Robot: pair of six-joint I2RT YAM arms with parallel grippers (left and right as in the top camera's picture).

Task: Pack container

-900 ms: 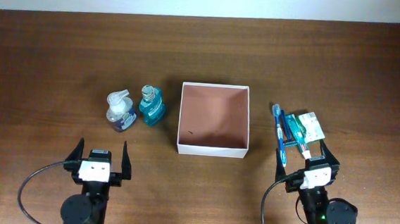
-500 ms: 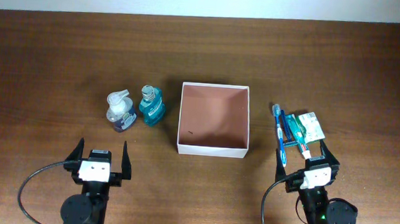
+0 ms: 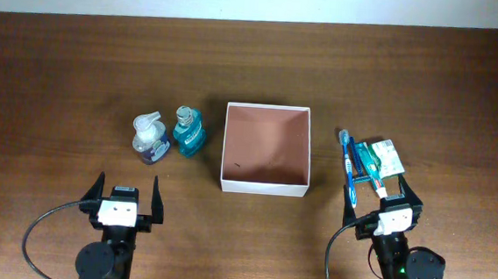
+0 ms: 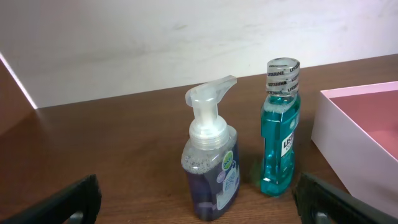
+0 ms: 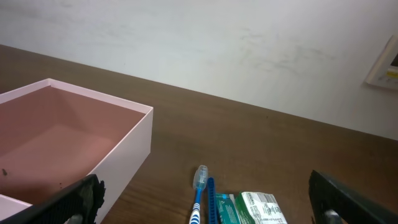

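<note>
The container (image 3: 262, 187) is a square shallow box with white walls and a reddish-brown inside, at the table's middle; it shows in the left wrist view (image 4: 348, 134) and in the right wrist view (image 5: 134, 146). Left of it stand a soap pump bottle (image 3: 150, 139) (image 4: 211, 162) and a teal mouthwash bottle (image 3: 188, 133) (image 4: 280, 134). Right of it lie a blue toothbrush (image 3: 347, 164) (image 5: 199, 193) and a green packet (image 3: 381, 158) (image 5: 258, 208). My left gripper (image 3: 126, 188) (image 4: 199, 202) is open and empty, near the bottles. My right gripper (image 3: 383, 200) (image 5: 205, 202) is open and empty, near the toothbrush.
A pale wall runs along the table's far edge (image 3: 257, 21). Black cables loop beside both arm bases at the front edge (image 3: 36, 234).
</note>
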